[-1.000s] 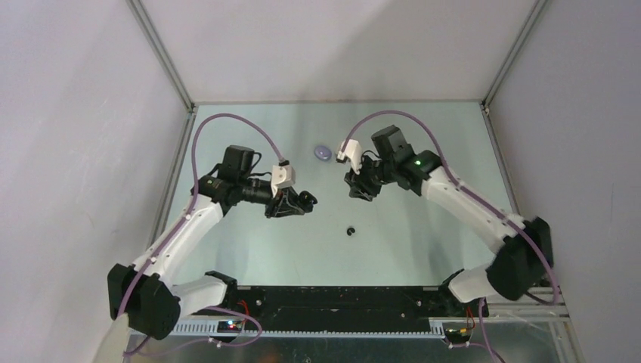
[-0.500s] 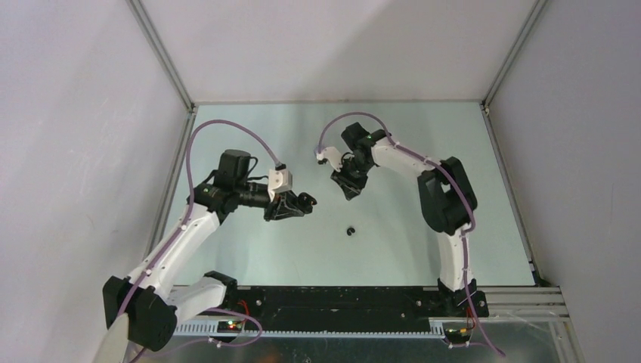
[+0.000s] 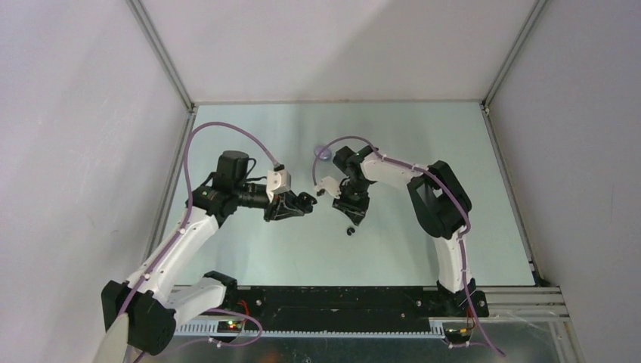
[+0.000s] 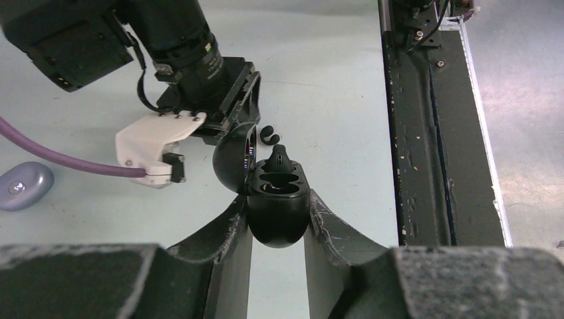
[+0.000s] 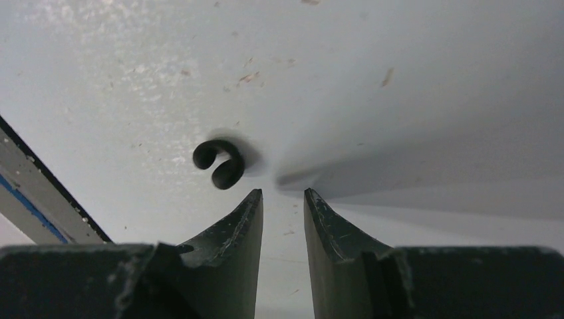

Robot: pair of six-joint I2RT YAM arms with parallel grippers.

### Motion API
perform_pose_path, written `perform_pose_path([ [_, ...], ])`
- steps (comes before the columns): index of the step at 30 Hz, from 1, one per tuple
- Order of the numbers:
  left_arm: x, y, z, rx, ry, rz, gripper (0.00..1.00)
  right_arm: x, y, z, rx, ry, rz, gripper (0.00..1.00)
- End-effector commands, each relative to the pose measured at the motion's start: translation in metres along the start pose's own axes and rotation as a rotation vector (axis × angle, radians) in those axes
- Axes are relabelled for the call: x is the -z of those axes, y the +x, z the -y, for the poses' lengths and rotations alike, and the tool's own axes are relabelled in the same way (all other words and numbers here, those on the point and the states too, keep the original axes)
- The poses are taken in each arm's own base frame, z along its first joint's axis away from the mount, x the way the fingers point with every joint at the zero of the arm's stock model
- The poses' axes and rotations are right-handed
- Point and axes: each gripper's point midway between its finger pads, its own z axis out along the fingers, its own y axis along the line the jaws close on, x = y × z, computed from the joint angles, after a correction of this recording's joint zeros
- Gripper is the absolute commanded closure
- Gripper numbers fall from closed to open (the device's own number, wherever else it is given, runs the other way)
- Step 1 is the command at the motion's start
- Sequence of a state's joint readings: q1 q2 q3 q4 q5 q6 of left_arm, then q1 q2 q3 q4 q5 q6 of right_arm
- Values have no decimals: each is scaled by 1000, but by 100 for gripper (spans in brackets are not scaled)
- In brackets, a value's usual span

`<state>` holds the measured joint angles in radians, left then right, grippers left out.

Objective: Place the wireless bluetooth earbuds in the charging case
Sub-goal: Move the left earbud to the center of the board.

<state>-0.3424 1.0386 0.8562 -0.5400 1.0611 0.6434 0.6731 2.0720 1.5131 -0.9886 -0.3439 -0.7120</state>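
My left gripper (image 3: 302,203) is shut on the open black charging case (image 4: 276,222) and holds it above the table. Its lid (image 4: 231,159) hangs open to the left. One black earbud (image 4: 280,158) stands in the far slot; the near slot looks empty. My right gripper (image 3: 352,218) points down at the table with its jaws a little apart and nothing between them. A loose black earbud (image 5: 219,163) lies on the table just left of and beyond the right fingertips (image 5: 255,203). It also shows in the top view (image 3: 350,231). No lilac earbuds are in view.
A shut lilac case (image 3: 323,152) lies on the table behind the right arm, also in the left wrist view (image 4: 23,186). The right wrist's white camera mount (image 4: 149,143) is close to the held case. A black rail (image 4: 425,133) runs along the near edge.
My right arm has lowered over the loose black earbud. My left gripper has hardly moved with the case.
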Motion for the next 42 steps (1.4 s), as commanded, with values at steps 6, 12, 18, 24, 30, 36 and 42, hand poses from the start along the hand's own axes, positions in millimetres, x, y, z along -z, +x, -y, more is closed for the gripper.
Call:
perform_pose_path([
  [6, 1, -12, 4, -27, 14, 44, 100, -10, 11, -43, 40, -69, -60, 67],
  [12, 3, -14, 5, -36, 5, 50, 100, -17, -2, -57, 81, -93, -37, 67],
  [18, 4, -15, 5, -37, 2, 50, 100, -19, -9, -74, 106, -154, -24, 67],
  [24, 3, -15, 5, -34, 3, 50, 100, -13, -22, -100, 138, -232, 12, 66],
  [30, 4, -16, 5, -35, 3, 51, 100, -8, -27, -119, 167, -290, 11, 65],
  [36, 4, -16, 5, -34, 4, 52, 100, 11, -28, -112, 183, -261, 28, 65],
  [42, 3, -17, 4, -30, 4, 50, 100, 45, -43, -61, 54, -190, 163, 64],
])
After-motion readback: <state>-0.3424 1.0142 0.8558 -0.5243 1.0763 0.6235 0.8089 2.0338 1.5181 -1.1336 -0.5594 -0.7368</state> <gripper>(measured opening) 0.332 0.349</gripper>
